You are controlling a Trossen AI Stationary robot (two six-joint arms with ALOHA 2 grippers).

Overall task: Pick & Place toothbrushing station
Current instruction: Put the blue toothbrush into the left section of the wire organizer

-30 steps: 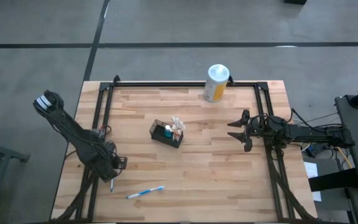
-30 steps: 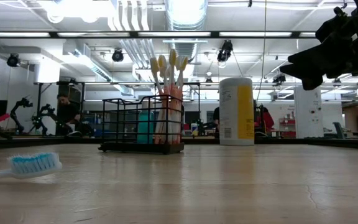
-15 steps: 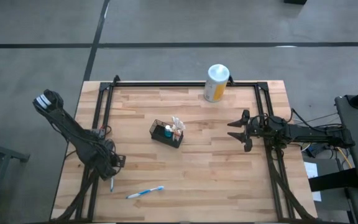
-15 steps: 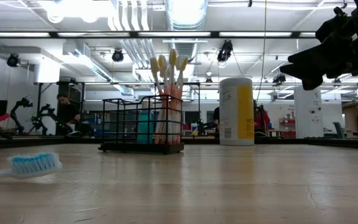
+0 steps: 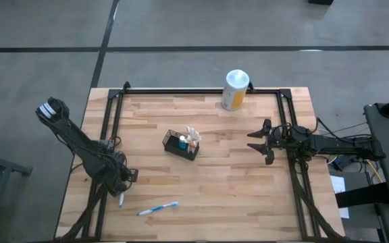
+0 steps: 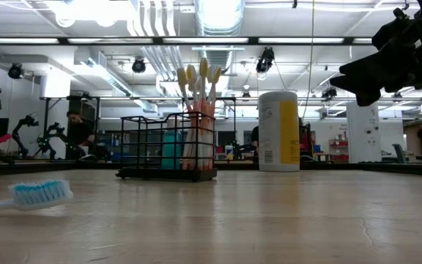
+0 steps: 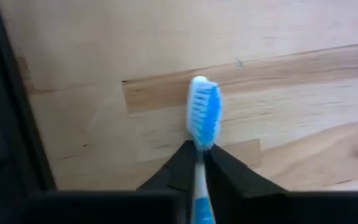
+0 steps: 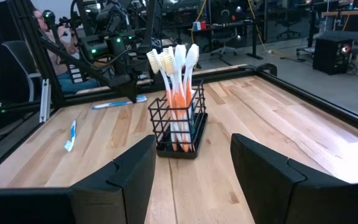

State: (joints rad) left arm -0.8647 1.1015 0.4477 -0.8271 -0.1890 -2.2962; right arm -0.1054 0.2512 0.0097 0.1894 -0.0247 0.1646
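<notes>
Toothbrushing station (image 5: 182, 144): black mesh basket at mid-table, upright toothbrushes (image 8: 174, 93) leaning on its wall.
Left gripper (image 5: 121, 196): low at the table's near-left edge, fingers clamped on a blue toothbrush (image 7: 202, 121), probably bound for the basket.
Right gripper (image 5: 256, 141): hovering right of the basket, jaws spread, idle.
Left wrist view: alone shows the clamp on the handle.
Low view: second blue brush (image 6: 39, 194) lying flat; canister (image 6: 278, 130) behind.

table (image 5: 235, 189): pale wood planks, smooth, faint sheen
toothbrushing station (image 8: 178, 127): black wire mesh, metal, matt
toothbrush (image 7: 202, 118): glossy blue-and-white plastic, soft bristles
canister (image 6: 278, 130): smooth plastic, white and yellow
left gripper (image 7: 198, 163): matt black plastic
</notes>
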